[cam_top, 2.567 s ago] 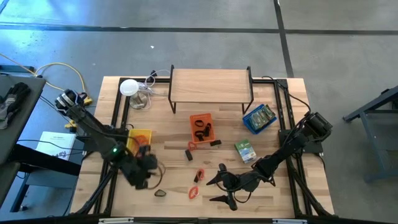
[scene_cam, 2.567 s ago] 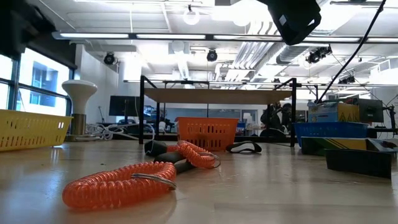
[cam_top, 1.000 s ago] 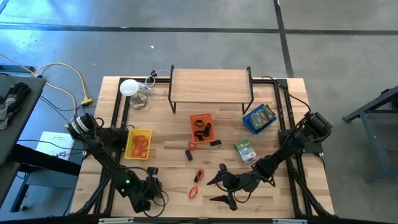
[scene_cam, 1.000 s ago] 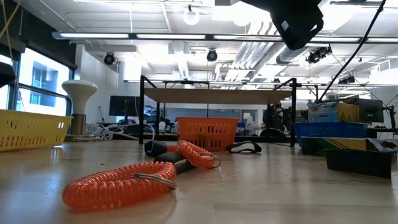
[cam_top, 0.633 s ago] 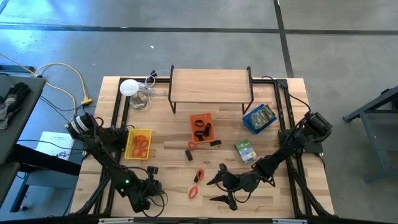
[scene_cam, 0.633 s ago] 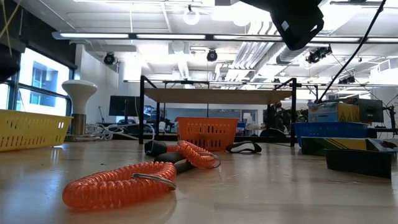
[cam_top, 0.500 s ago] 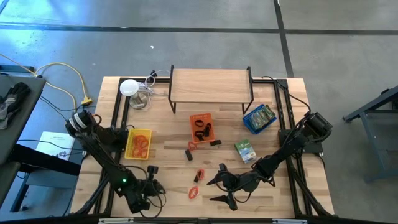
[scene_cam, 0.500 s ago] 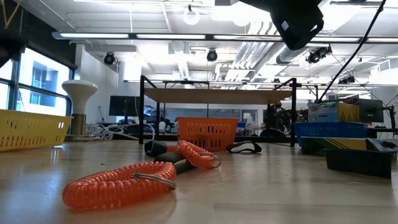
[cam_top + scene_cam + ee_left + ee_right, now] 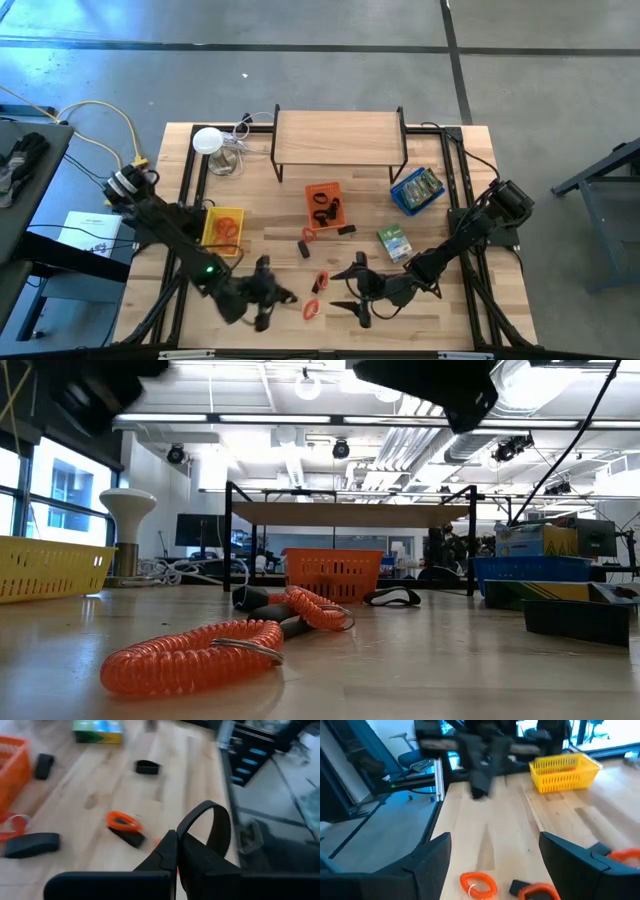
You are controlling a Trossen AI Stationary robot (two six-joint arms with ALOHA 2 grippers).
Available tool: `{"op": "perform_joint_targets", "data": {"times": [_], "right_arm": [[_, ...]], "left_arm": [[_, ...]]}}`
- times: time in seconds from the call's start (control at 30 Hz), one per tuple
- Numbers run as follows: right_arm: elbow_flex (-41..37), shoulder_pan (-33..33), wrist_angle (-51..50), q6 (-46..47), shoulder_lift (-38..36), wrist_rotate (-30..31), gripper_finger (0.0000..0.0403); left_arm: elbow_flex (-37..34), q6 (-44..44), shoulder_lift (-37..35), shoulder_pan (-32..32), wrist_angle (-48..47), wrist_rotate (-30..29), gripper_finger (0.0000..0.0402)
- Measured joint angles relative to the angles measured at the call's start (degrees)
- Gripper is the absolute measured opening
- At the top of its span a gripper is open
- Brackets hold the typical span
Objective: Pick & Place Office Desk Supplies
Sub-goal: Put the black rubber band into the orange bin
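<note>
The left pincer (image 9: 268, 296) is seen well above the front of the counter (image 9: 270, 220), shifted rightward from the front-left corner where it sat a second ago. Its fingers (image 9: 176, 851) have been brought fully together since then. In the left wrist view a black loop (image 9: 212, 822) stands up from between them and appears to be gripped; it is taken to be one of the black clip-like supplies. The small dark item that lay near that corner earlier is no longer seen there, which is consistent with a pick-up.

The right pincer (image 9: 356, 296) is held wide open with nothing between its fingers (image 9: 432, 857). It has turned slightly and now hovers just right of the coiled orange loops (image 9: 316, 295) at the front centre.

Remaining supplies are noted as follows: a black piece (image 9: 304, 249) and another black piece (image 9: 346, 230) lie loose in front of the orange tray (image 9: 323, 190); a green packet (image 9: 394, 243) lies on the counter further right; more packets sit in the blue tray (image 9: 400, 200); orange loops are already in the yellow tray (image 9: 209, 236).

Judgement: one grasp has just been completed by the left arm, and a hand-over to the right pincer is expected next. Which tray is intended cannot be told. The loop is held at one edge only, so slippage in transit is considered possible.
</note>
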Motion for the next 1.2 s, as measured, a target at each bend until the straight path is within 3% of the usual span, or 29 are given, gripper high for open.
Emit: {"op": "perform_joint_targets", "data": {"times": [0.13, 0.47, 0.8, 1.2], "right_arm": [[0.0, 0.1, 2.1, -4.2, 0.0, -0.4, 0.029], [0.0, -1.5, 2.2, -8.2, 0.0, -0.5, 0.029], [0.0, -4.2, 1.1, -7.2, 0.0, -5.3, 0.029], [0.0, -5.2, -1.3, -6.5, 0.0, -5.4, 0.029]], "left_arm": [[0.0, -0.2, 1.3, 4.7, 1.0, 2.6, 0.0001], [0.0, 2.1, 6.8, 11.9, 11.6, 17.1, 0.0001], [0.0, 8.1, 10.8, 14.7, 23.9, 15.9, 0.0001], [0.0, 9.0, 10.9, 15.2, 25.2, 15.5, 0.0001]]}}
